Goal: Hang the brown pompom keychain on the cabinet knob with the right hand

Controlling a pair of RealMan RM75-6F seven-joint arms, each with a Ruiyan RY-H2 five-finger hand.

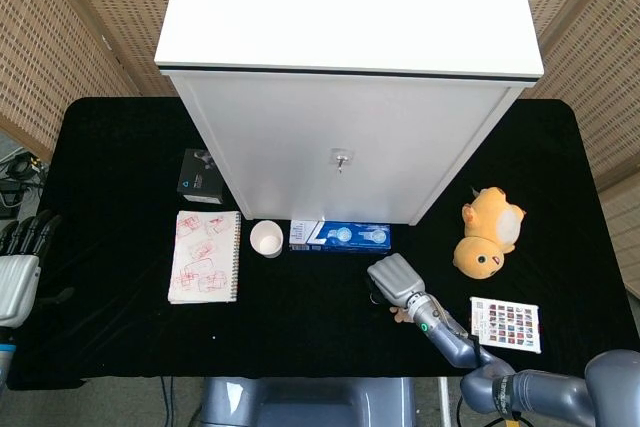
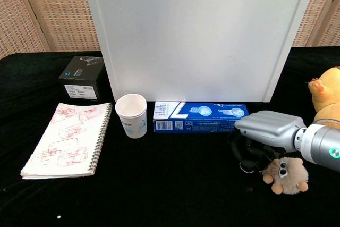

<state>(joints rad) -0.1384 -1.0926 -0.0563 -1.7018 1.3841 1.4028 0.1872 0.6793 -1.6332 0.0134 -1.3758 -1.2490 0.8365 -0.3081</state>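
Observation:
The brown pompom keychain (image 2: 287, 175) has a fuzzy ball with googly eyes and a metal ring (image 2: 245, 166) on a short link. My right hand (image 2: 268, 131) sits just above it, dark fingers curled under the palm, pinching the ring end so the pompom hangs tilted just off the black cloth. From the head view the right hand (image 1: 395, 279) covers most of the pompom (image 1: 400, 315). The small metal cabinet knob (image 1: 341, 159) is on the white cabinet's (image 1: 340, 162) front, well above and behind the hand. My left hand (image 1: 18, 267) rests at the far left edge, holding nothing.
A blue toothpaste box (image 2: 201, 117) lies against the cabinet base just behind the right hand. A paper cup (image 2: 131, 115), a spiral notebook (image 2: 69, 139) and a black box (image 2: 82, 77) are to the left. An orange plush toy (image 1: 488, 232) and a colour card (image 1: 505, 323) are to the right.

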